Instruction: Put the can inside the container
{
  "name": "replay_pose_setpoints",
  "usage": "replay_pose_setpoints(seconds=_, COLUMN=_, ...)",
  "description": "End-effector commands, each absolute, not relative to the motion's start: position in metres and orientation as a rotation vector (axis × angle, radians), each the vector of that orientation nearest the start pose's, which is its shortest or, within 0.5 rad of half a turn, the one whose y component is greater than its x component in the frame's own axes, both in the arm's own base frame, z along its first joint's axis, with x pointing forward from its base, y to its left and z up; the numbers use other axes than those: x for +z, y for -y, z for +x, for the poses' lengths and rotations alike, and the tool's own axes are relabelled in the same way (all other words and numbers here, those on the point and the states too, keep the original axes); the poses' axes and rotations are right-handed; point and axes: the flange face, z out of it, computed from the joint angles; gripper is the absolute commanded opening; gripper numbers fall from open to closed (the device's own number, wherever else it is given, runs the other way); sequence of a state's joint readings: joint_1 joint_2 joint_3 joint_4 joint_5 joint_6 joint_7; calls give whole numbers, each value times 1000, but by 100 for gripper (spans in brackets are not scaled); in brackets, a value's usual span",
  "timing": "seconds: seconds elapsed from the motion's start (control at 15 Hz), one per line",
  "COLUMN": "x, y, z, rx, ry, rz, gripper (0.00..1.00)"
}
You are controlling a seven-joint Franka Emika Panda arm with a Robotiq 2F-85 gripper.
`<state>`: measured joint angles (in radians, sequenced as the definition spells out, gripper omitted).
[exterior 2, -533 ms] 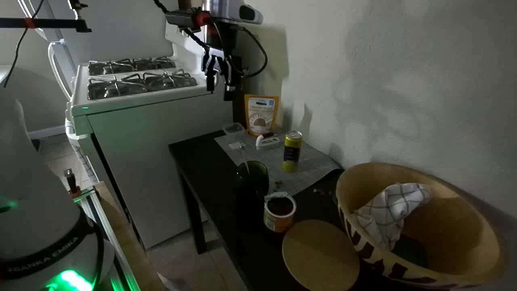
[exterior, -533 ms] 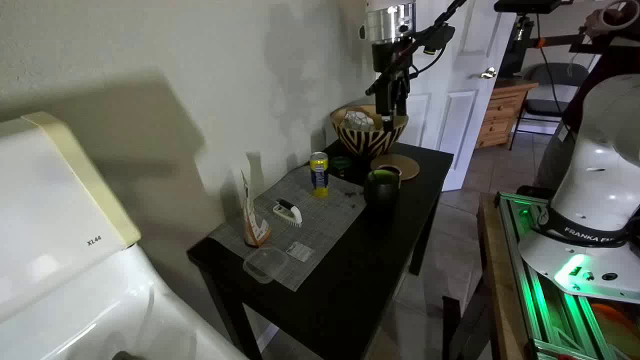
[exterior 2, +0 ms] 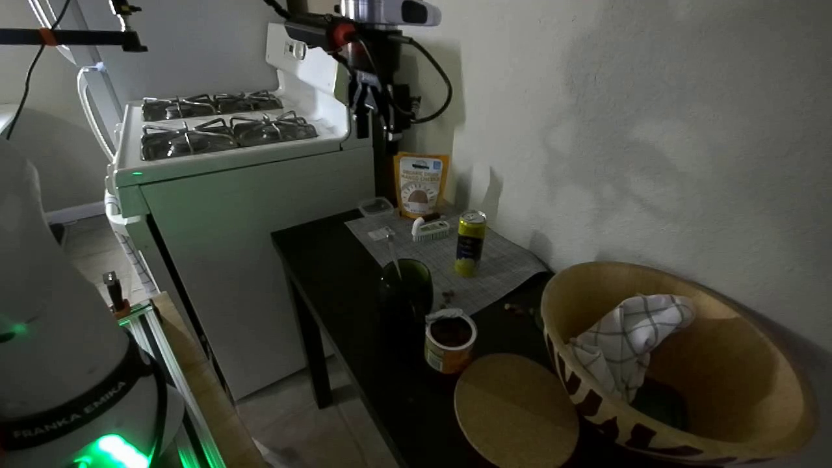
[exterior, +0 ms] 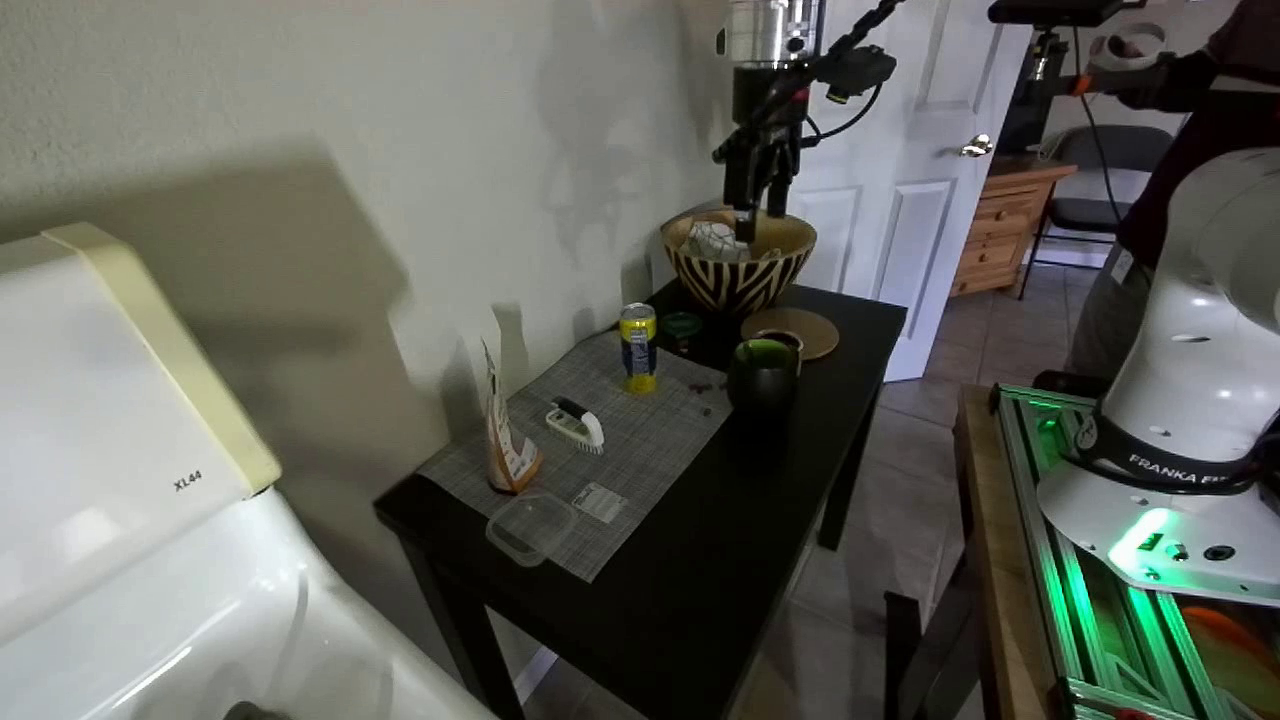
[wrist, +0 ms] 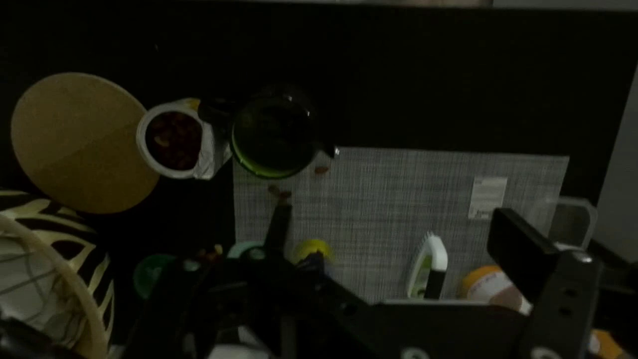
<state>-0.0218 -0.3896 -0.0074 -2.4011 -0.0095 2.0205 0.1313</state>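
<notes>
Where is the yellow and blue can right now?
In an exterior view, the can stands upright on the grey placemat, near the wall, with the scrub brush just left of it in the picture.

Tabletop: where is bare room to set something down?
The tabletop between grey mat and the edge away from the wall; also mid-mat, between can, brush and green cup. Most crowded: the end with tub, round board and bowl.

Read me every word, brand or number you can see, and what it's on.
"XL44": white stove.
"FRANKA EMIKA": robot base.
"ORGANIC DRIED MANGO CHEEKS": orange pouch, last word uncertain.
Too small or blurred: print on the can, tub and white card; the pouch's smaller print.
</notes>
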Motion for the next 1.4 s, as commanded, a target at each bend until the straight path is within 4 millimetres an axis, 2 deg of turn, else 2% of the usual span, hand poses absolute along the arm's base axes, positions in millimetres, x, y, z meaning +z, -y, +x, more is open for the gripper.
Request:
replay_pose_setpoints(seconds=0.0, x=464, y=59, z=449, rx=-261, ry=-368, rz=-3075, gripper=100)
replay_pose_setpoints(seconds=0.2, x=452, y=93, z=471, rx=-340, ry=-353, rz=-3014, gripper=100)
replay_pose_setpoints(seconds=0.53, x=417, y=134, z=494, rx=-244, ry=-243, rz=-2974, gripper=100)
replay_pose_setpoints(seconds=0.67, x=405, y=138, z=510, rx=-229, ry=-191, rz=-2944, gripper=100)
replay_pose_setpoints(seconds=0.93, x=386, y=134, z=539, rx=-195, ry=-189, rz=-2898, gripper=100)
replay_pose_setpoints(seconds=1.0, x=394, y=134, z=524, rx=-232, ry=-194, rz=-2925, gripper=100)
replay_pose_setpoints(seconds=1.13, x=389, y=132, z=530, rx=-221, ry=-188, rz=-2928, gripper=100)
replay_pose_setpoints(seconds=1.33, x=393, y=134, z=529, rx=-231, ry=-192, rz=-2928, gripper=100)
